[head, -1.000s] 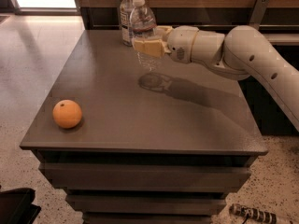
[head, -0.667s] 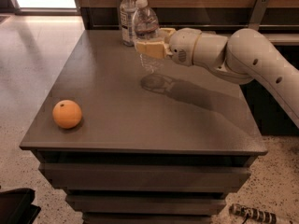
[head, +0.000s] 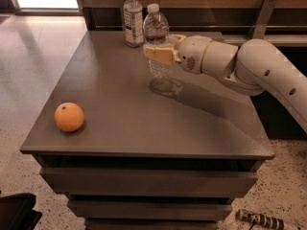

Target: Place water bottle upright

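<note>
Two-finger gripper (head: 162,49) on the white robot arm (head: 268,73) is closed around the small clear ribbed plastic water bottle (head: 156,25), holding it upright.
Its tan fingers (head: 158,55) clamp the bottle's mid-body, just below the narrow reddish label band, with the white cap on top. The bottle is over the back middle of the grey-brown table (head: 120,128); whether its base touches the top cannot be told. A taller clear bottle with a white-blue label (head: 133,18) stands just behind to the left. A round orange fruit (head: 69,117) sits well apart, near the front left edge.
</note>
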